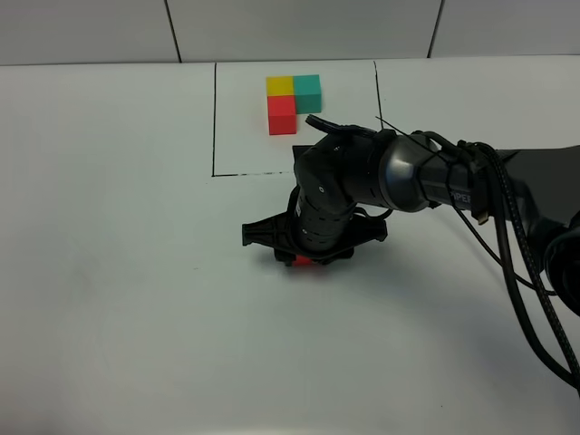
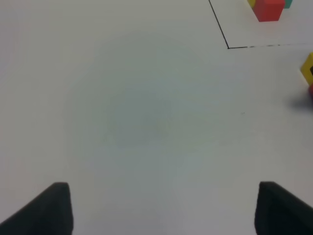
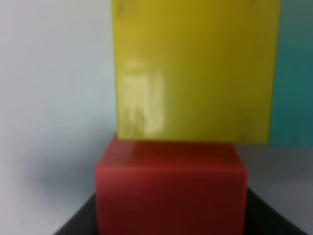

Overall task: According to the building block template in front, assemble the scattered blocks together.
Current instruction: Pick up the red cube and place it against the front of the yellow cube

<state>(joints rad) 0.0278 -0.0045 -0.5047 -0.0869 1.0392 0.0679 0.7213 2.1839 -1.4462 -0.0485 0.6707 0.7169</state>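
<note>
Right gripper (image 1: 306, 257), from the high cam, points down at approx. the ctr of the table (image 1: 109, 272), w/ the red cube (image 1: 302, 261) just peeking out under it. The arm hides the other loose cubes. Template (image 1: 292, 98) sits in its black frame (image 1: 215, 118) by the middle of the far edge, well apart.

Left wrist cam: left gripper (image 2: 164, 210) is spread wide over bare table, nothing btwn the tips. Yellow cube (image 2: 308, 68) shows off toward the table ctr.

Right wrist cam: dark fingers (image 3: 78, 223) hug both sides of the red cube, so I judge it clamped. Its far face looks pressed against the yellow cube, and the teal cube (image 3: 296, 73) touches yellow's side, so the L looks to match the template. To finish well: check red's sides line up w/ yellow's (blur makes that hard to tell), nudge it square if not, open slowly, then lift straight up so no finger drags it out of contact.
</note>
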